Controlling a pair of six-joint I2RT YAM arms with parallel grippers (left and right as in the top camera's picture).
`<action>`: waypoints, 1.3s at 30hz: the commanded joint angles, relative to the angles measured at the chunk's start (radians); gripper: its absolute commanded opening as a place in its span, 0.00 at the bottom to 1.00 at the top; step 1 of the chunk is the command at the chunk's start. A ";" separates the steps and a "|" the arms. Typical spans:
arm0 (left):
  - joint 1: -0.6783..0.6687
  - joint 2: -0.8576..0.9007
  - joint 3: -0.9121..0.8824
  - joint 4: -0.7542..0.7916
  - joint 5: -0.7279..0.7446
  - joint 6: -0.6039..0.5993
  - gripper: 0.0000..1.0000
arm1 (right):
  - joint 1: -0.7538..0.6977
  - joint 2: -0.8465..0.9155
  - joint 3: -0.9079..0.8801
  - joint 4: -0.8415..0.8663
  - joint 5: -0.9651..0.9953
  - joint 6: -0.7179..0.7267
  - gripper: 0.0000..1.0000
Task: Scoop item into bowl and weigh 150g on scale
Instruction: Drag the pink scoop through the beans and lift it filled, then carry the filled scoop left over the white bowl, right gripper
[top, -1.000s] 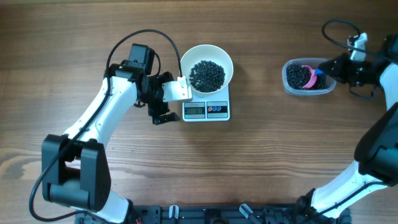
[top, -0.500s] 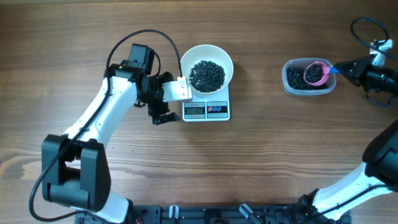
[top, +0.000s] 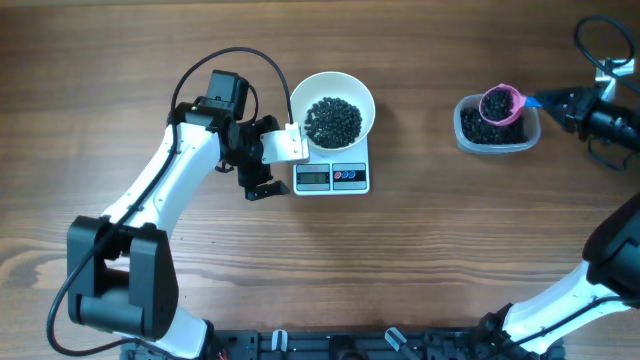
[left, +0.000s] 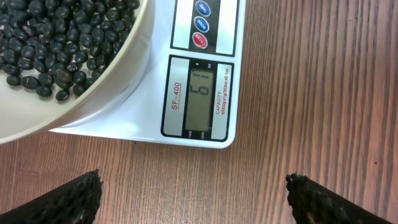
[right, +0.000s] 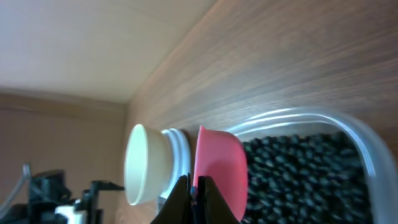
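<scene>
The white bowl (top: 333, 100) stands on the scale (top: 332, 177) and holds a heap of black beans, the item (top: 332, 120). In the left wrist view the bowl (left: 118, 74) and the scale (left: 199, 93) with its display fill the top. My left gripper (top: 270, 166) (left: 196, 199) is open over bare wood just left of the scale. My right gripper (top: 556, 100) (right: 194, 190) is shut on the blue handle of a pink scoop (top: 498, 103) (right: 221, 168). The scoop is loaded with beans and held over the clear tub (top: 463, 135).
The clear plastic tub (right: 348, 127) at the right still holds many black beans (right: 298, 168). Black cables loop above both arms. Three round buttons (left: 200, 25) sit beside the scale's display. Bare wooden table lies between the scale and the tub.
My right gripper has drawn back to the right and lifted the pink scoop out of the tub's beans, now loaded. The left arm, bowl and scale have not moved.
</scene>
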 joint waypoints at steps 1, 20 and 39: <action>0.000 -0.007 -0.007 0.000 0.023 -0.009 1.00 | -0.002 0.008 -0.010 0.005 -0.109 0.080 0.04; 0.000 -0.007 -0.007 0.000 0.023 -0.009 1.00 | 0.385 0.008 -0.008 0.207 -0.251 0.288 0.04; 0.000 -0.007 -0.007 0.000 0.023 -0.009 1.00 | 0.662 -0.007 -0.008 0.689 -0.201 0.409 0.04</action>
